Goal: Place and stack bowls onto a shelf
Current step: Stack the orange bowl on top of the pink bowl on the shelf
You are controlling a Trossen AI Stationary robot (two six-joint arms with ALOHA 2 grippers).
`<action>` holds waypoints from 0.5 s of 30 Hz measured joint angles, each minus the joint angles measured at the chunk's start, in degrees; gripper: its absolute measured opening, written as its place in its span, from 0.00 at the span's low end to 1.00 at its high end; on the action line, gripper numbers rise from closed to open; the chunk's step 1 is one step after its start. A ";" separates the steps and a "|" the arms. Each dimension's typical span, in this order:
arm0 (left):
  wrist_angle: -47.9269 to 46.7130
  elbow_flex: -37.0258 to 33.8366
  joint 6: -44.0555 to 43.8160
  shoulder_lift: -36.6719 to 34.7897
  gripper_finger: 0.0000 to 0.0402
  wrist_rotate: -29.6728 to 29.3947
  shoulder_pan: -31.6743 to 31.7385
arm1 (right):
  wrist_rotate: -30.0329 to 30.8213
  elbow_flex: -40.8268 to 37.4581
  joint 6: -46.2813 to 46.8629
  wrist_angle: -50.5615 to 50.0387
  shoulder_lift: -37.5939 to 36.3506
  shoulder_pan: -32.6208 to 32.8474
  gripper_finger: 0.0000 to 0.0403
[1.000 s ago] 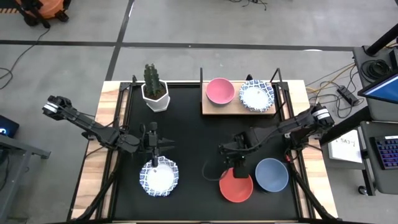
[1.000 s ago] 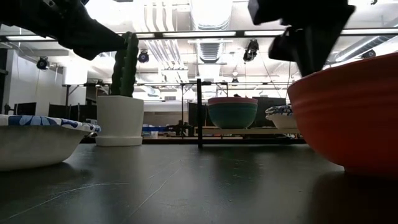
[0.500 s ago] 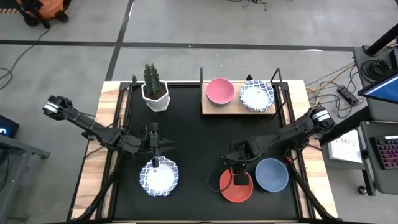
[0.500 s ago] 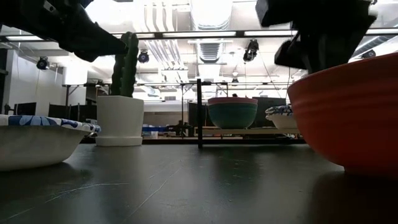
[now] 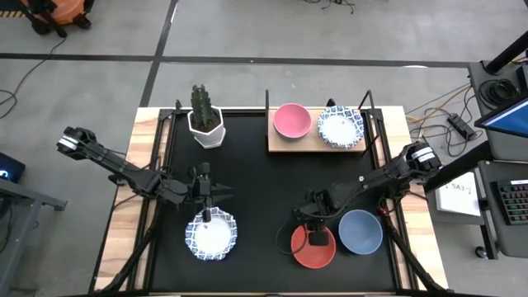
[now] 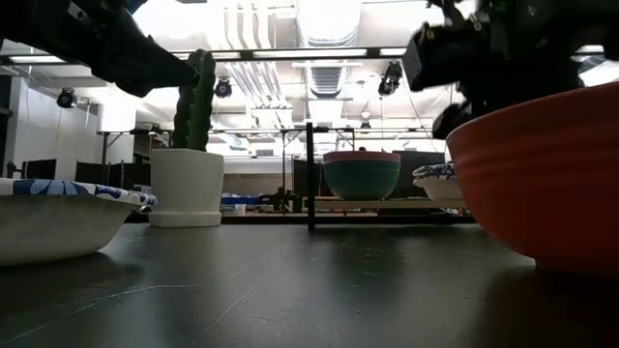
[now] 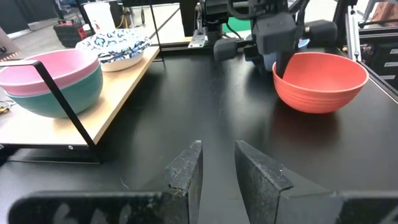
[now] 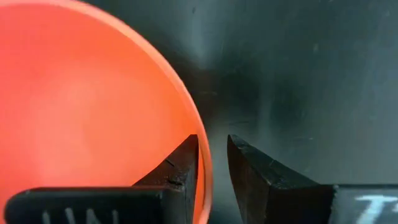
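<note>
From above, the right gripper (image 5: 315,237) sits at the red bowl (image 5: 313,249), near the blue bowl; the left gripper (image 5: 204,216) hovers farther off; its wrist view alone shows jaws narrowly apart, empty; the right wrist view shows fingers (image 8: 180,168) straddling the red rim.

The right hand (image 5: 316,237), at about five o'clock, points downward with its fingers (image 8: 180,163) narrowly parted. The left hand (image 5: 204,216), at eight o'clock, hangs with a slim gap between its fingers (image 7: 186,168).

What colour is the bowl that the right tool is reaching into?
Red-orange, plain with no pattern: the round red bowl, seen best in the right wrist view.
</note>
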 joint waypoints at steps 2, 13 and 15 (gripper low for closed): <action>0.02 0.00 0.04 0.00 0.19 0.00 0.00 | -0.14 -0.43 -0.01 -0.41 0.38 -0.01 0.19; 0.39 0.00 -0.20 -0.02 0.19 -0.15 0.00 | -2.83 8.84 -2.18 -10.05 -2.39 -7.06 0.02; 0.38 0.00 -0.19 -0.02 0.19 -0.17 0.00 | -2.78 13.33 -3.04 -14.76 -2.89 -10.43 0.02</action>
